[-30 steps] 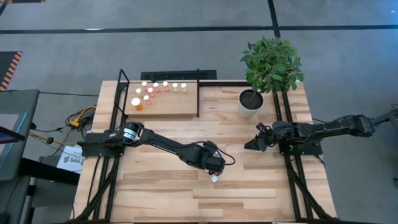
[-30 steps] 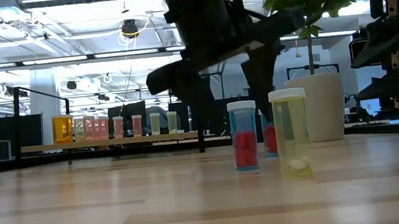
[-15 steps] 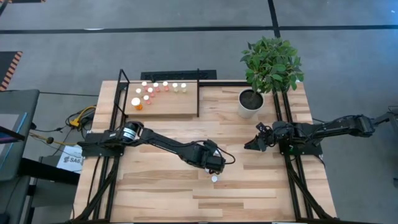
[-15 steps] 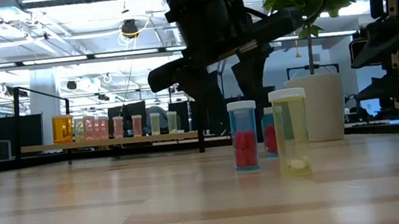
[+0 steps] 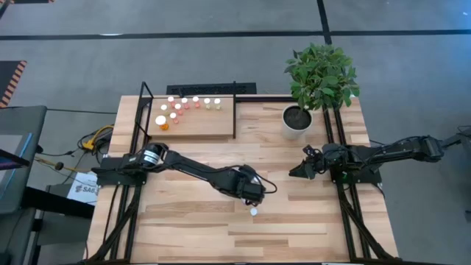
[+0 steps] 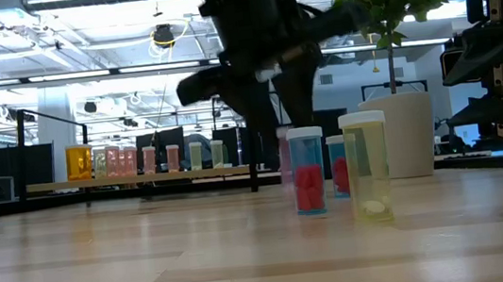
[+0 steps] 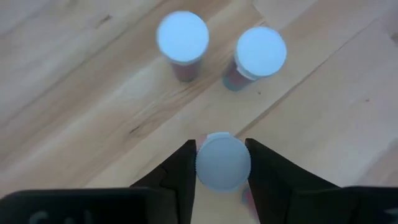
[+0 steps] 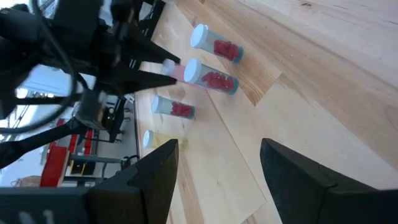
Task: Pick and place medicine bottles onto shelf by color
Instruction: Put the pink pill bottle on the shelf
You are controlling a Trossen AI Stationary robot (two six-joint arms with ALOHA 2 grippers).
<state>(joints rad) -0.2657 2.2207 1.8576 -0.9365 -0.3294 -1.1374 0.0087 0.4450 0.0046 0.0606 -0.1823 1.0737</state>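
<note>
Left fingers (image 7: pixel 222 186) clamp upright bottle (image 7: pixel 223 162), apparently pink.

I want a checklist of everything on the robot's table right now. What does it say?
Surface: light plank table.
Job's things: shelf at the far left carries a row of small bottles; four loose bottles stand mid-table, one yellowish bottle nearest the low camera.
Clutter: potted plant at the far right.
End effectors: left end effector shut on a white-capped bottle; right end effector open, waiting at the right edge.
Cables: yellow cable off the left edge.
Surroundings: grey floor.
</note>
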